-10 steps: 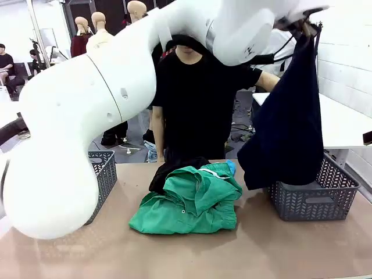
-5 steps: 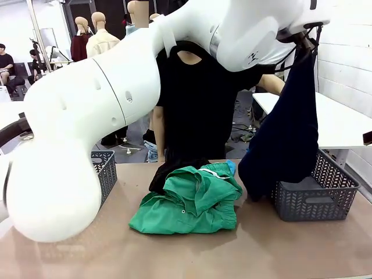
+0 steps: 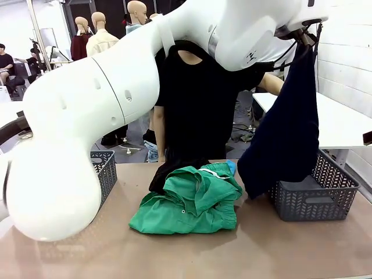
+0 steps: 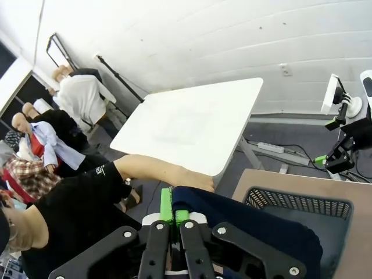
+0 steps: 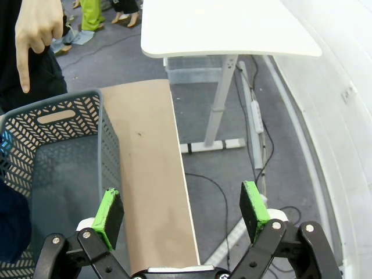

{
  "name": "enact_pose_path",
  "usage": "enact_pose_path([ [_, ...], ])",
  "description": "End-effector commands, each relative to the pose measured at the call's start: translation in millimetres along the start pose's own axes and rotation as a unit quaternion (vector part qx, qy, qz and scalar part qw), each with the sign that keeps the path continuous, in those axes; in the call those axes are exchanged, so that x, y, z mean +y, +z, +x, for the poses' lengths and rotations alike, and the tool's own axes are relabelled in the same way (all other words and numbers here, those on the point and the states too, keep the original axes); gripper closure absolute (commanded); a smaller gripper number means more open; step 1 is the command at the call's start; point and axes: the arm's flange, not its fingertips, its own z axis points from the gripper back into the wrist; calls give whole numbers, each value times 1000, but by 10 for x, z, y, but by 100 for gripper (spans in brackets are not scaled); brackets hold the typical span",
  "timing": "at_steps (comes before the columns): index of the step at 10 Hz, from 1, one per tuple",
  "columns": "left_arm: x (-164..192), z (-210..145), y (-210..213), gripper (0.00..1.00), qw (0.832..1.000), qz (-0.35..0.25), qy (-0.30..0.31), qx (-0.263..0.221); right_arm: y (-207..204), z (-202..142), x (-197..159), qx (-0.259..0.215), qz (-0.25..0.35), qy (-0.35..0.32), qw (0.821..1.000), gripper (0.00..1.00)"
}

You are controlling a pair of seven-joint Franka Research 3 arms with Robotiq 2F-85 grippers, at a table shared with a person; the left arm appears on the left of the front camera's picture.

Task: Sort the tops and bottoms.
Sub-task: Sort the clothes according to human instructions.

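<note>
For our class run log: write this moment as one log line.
left gripper: shut on navy bottoms, hanging by right basket | right gripper: open, empty | green bottoms: on table

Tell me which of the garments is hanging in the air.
The dark navy garment, pinched in the left tool; the green garment and black garment lie on the table.
</note>
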Motion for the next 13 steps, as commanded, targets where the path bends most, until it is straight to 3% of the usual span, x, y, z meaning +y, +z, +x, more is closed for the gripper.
enact_pose_path([
  [1,12,22,30,100,1000,4,10,-5,17,4,8,2,-1,1,1000,0],
  [3,-4,-4,-5,100,1000,0,0,1,17,4,8,2,-1,1,1000,0],
  [4,108,115,-302,100,998,12,-23,-60,17,4,8,2,-1,1,1000,0],
  [5,164,263,-722,100,995,-15,-32,-95,17,4,8,2,-1,1,1000,0],
  [8,-120,353,-1891,100,981,-148,-36,-117,17,4,8,2,-1,1,1000,0],
  [10,-591,76,-2488,100,967,-245,-27,-62,17,4,8,2,-1,1,1000,0],
  [13,-1054,-393,-2731,100,956,-290,-36,8,17,4,8,2,-1,1,1000,0],
])
